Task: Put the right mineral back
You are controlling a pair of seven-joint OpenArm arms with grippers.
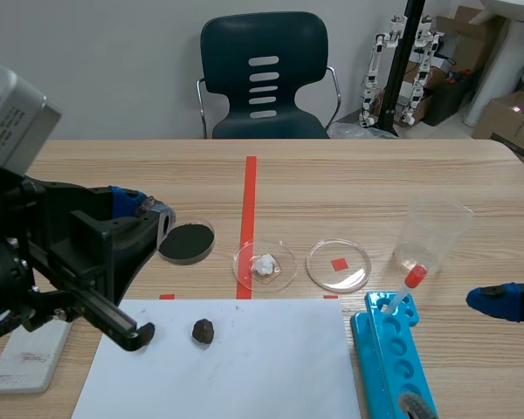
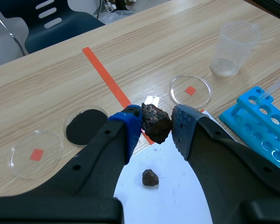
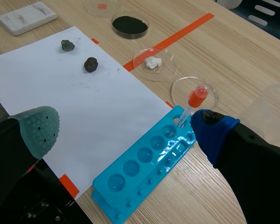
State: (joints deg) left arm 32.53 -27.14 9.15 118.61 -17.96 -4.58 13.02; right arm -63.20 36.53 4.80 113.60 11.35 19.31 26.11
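A rough, dark reddish-brown mineral (image 2: 155, 119) is pinched between the blue pads of my left gripper (image 2: 156, 127), held in the air above the near dishes. In the scene view that gripper (image 1: 142, 210) hangs at the left, and the held mineral is partly visible there. On the white paper (image 1: 236, 367) lies a small dark mineral (image 1: 203, 331), also seen below the held one (image 2: 150, 177). A grey mineral (image 3: 67, 45) lies further along the paper. My right gripper (image 3: 126, 133) is open above the blue tray (image 3: 144, 163), at the table's right edge (image 1: 496, 301).
Along the paper's far edge stand a dish of black powder (image 1: 187, 242), a dish with a white lump (image 1: 265, 265) and a bare dish (image 1: 338, 264). Another bare dish (image 2: 35, 154) sits further left. A plastic cup (image 1: 432, 231), a dropper (image 1: 408, 286) and a white block (image 1: 31, 358) stand nearby.
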